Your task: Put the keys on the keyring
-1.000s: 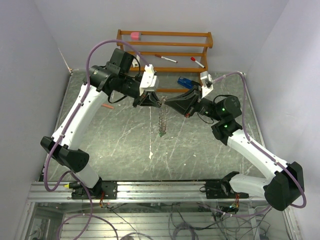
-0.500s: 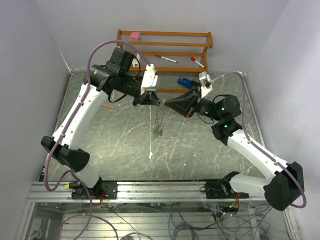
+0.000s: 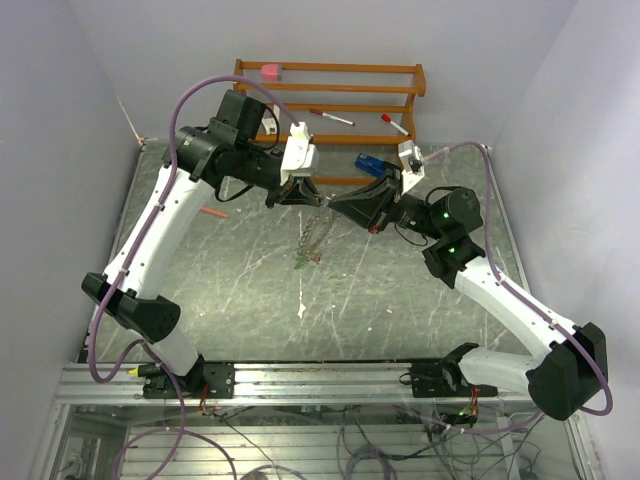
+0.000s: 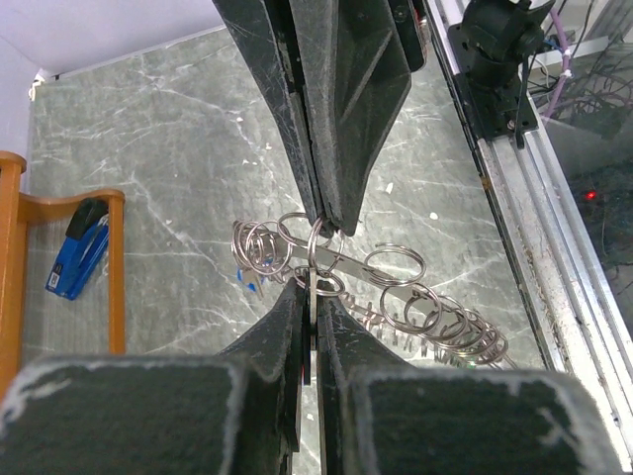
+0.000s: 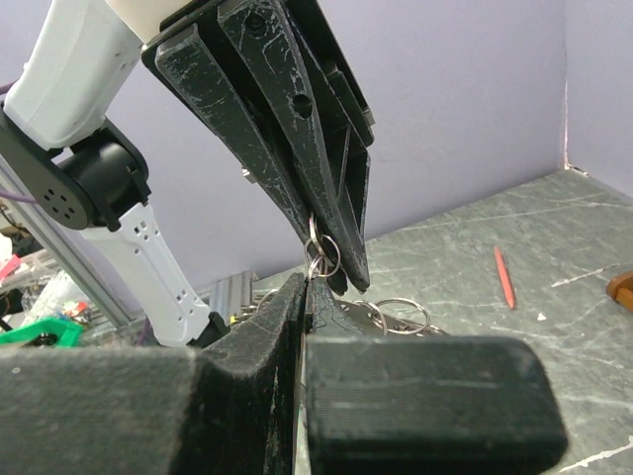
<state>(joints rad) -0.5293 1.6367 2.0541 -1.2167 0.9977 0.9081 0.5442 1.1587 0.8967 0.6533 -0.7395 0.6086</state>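
My two grippers meet tip to tip above the middle of the table. The keyring (image 3: 312, 238), a thin grey ring fringed with small split rings, hangs below them; it also shows in the left wrist view (image 4: 415, 302). My left gripper (image 3: 316, 199) (image 4: 312, 287) is shut on a thin flat metal key (image 4: 314, 297) whose small ring sits at the fingertips. My right gripper (image 3: 334, 206) (image 5: 308, 283) is shut on the keyring's rim, right against the left fingertips. A blue key tag (image 4: 247, 282) hangs among the rings. Other keys are too small to tell apart.
A wooden rack (image 3: 330, 92) stands at the back wall with a pink block (image 3: 270, 71), two red-capped pens (image 3: 331, 117) and a blue object (image 3: 368, 163). A red pen (image 3: 213, 213) lies on the table to the left. The metal rail (image 3: 320, 380) borders the near edge.
The hanging keyring has risen and swung left, from straight down to bunched and slanted. Both grippers have stayed tip to tip, the left shifting slightly back.
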